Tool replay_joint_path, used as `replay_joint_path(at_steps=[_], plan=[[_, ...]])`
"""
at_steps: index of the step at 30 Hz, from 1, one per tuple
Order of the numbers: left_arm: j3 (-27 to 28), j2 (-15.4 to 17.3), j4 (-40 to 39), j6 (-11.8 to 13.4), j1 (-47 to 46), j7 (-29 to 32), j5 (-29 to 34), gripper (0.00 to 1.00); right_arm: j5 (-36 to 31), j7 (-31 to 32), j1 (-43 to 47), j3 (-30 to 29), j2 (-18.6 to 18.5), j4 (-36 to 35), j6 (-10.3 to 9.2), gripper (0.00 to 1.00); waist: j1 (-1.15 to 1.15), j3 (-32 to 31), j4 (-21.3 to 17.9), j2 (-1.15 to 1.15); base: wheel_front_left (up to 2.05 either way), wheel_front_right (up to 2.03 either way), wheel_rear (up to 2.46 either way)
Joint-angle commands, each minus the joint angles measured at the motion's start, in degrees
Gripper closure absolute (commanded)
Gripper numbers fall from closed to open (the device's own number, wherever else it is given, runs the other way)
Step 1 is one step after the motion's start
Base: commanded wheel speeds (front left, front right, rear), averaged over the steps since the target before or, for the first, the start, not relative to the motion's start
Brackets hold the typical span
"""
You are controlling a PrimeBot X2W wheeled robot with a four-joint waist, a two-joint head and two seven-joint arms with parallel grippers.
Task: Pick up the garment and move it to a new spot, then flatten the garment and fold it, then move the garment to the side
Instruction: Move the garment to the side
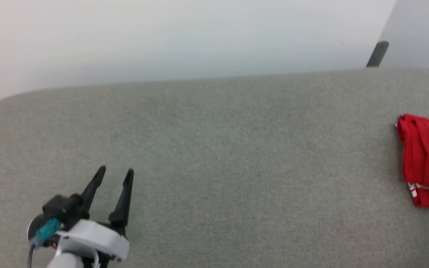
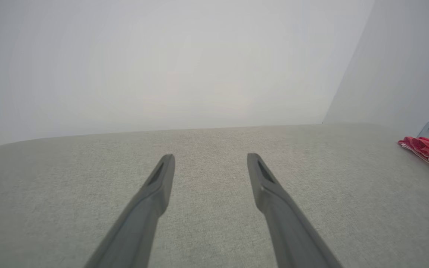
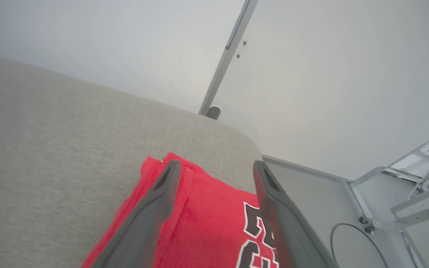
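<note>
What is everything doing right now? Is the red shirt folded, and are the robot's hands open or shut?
garment: folded into a bundle, lying at the right end of the grey surface, not gripped.
left gripper: open, empty, over a bare part of the grey surface.
right gripper: open, fingers spread over the garment, not clamped on it.
grey surface: flat, carrying the garment near its right edge.

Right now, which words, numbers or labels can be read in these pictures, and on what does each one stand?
No text reads whole.
Red jersey: black, white-outlined characters, partly hidden by a finger of the right hand and cut off at the picture's edge; unreadable.
Elsewhere no text is legible.
</note>
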Motion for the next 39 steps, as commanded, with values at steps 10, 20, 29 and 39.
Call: replay_joint_path(at_steps=[10, 20, 29, 39], plan=[[5.62, -0.48, -0.98, -0.15, 5.82, -0.02, 2.84, 0.00, -9.43, -0.23, 17.61, -20.55, 7.06, -18.92, -0.07, 0.00, 0.00, -7.47, 4.45, 0.00, 0.00, 0.00, 0.00], [9.45, -1.74, -2.01, -0.15, 9.34, -0.02, 5.32, 0.00, -18.76, -0.24, 33.76, -33.53, 17.33, -35.83, -0.07, 0.00, 0.00, -9.40, 5.53, 0.00, 0.00, 0.00, 0.00], [10.28, -1.69, -2.86, -0.15, 12.04, -0.02, 4.57, 0.00, -23.02, -0.24, 44.23, -37.11, 24.86, -46.37, -0.08, 0.00, 0.00, -9.89, 5.51, 0.00, 0.00, 0.00, 0.00], [10.39, -1.13, -3.57, -0.15, 13.86, -0.02, 3.82, 0.00, -26.63, -0.25, 50.58, -37.22, 30.43, -52.26, -0.07, 0.00, 0.00, -10.22, 5.61, 0.00, 0.00, 0.00, 0.00]])
